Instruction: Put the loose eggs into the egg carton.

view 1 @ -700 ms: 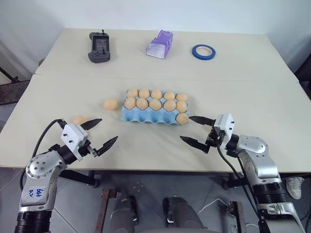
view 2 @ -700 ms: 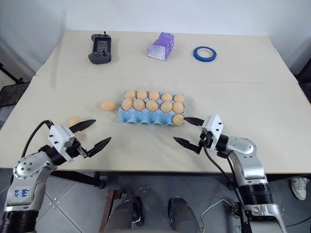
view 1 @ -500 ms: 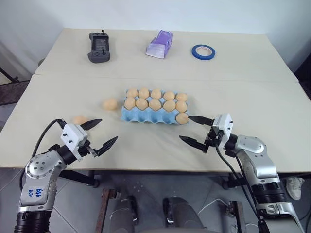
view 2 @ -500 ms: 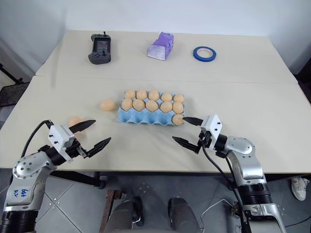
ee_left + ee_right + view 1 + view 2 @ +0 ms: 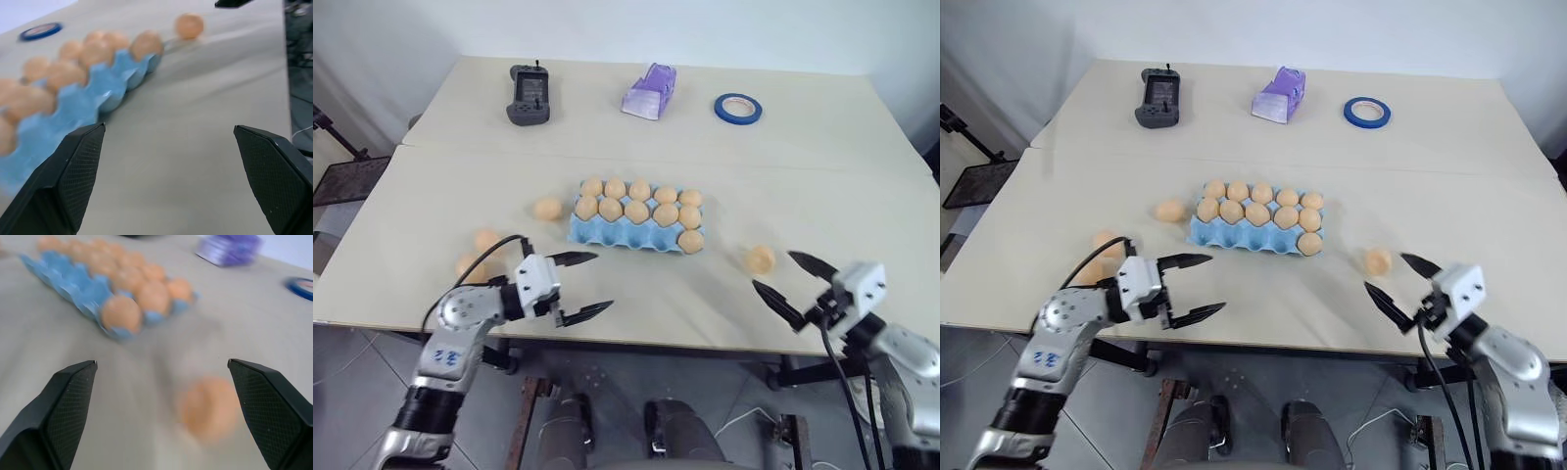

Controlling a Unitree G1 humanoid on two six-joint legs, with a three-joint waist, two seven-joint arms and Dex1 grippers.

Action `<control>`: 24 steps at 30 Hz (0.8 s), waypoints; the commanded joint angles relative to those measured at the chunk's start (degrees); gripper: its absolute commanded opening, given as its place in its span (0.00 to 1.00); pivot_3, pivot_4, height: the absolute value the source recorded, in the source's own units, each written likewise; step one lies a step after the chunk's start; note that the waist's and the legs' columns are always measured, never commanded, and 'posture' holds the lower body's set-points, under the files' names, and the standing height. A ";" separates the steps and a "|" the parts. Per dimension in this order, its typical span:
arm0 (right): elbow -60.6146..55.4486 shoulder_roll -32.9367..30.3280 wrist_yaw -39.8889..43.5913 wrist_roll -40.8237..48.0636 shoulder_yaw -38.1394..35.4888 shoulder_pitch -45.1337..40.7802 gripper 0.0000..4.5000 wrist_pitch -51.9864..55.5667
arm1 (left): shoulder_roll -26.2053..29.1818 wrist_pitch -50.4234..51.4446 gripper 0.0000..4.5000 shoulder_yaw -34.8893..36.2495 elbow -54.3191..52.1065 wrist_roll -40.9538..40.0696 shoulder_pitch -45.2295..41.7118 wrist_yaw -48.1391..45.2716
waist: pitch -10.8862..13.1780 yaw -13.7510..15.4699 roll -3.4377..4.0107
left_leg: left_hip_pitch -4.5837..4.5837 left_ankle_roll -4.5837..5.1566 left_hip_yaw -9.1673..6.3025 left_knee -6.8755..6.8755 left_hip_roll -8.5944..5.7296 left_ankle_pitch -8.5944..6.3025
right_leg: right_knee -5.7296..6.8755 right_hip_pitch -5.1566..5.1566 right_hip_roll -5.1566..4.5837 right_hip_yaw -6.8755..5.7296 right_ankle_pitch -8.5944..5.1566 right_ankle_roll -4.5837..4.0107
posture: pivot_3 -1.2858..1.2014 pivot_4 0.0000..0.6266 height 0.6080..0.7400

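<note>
The light blue egg carton (image 5: 607,235) lies mid-table, its two far rows full of eggs and one egg (image 5: 690,240) in the near row's right cup. Loose eggs lie around it: one (image 5: 547,208) just left of it, two (image 5: 487,239) (image 5: 468,264) further left, and one (image 5: 759,258) to its right. My left gripper (image 5: 604,280) is open and empty, hovering near the carton's front left. My right gripper (image 5: 771,269) is open and empty, just right of the right-hand egg (image 5: 210,409).
At the far side of the table lie a dark handheld controller (image 5: 530,95), a purple ridged object (image 5: 650,91) and a blue tape roll (image 5: 737,107). The table's near edge runs just under both grippers.
The camera has shifted. My left gripper has swung right toward the carton's front. My right gripper has drawn back to the right, and a loose egg now shows between it and the carton.
</note>
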 commanded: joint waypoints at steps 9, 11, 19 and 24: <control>4.53 1.86 -3.74 -1.58 2.07 -5.29 1.00 -2.70 | -0.79 -0.68 1.00 -2.30 1.70 0.22 -2.12 -2.00 | -0.01 -1.85 0.04 | 0.09 0.08 -0.02 0.14 -0.01 0.12 | 0.23 -0.01 0.04 0.09 0.10 0.13 | 0.52 0.24 1.00; 7.88 1.55 -3.22 -1.42 3.62 -10.03 1.00 -1.62 | -0.10 -0.46 1.00 -1.72 0.92 0.04 -1.31 -1.86 | -0.01 -1.93 0.04 | 0.07 0.08 -0.04 0.19 -0.01 0.12 | 0.23 0.01 0.03 0.09 0.11 0.12 | 0.52 0.24 1.00; 19.25 1.57 -2.62 -5.13 9.36 -20.64 1.00 -0.87 | 0.47 -0.06 1.00 -0.92 -1.59 0.37 0.96 0.32 | -0.01 -1.04 0.04 | -0.05 0.11 -0.09 0.15 -0.04 0.10 | 0.21 -0.07 -0.01 0.04 0.09 0.09 | 0.52 0.24 1.00; 27.18 2.37 -4.89 -7.82 10.08 -25.02 1.00 -4.70 | 0.58 0.07 1.00 -0.37 -2.75 0.40 2.06 1.48 | -0.01 -0.93 0.05 | -0.05 0.11 -0.08 0.19 -0.04 0.10 | 0.21 -0.07 -0.01 0.04 0.09 0.09 | 0.52 0.24 1.00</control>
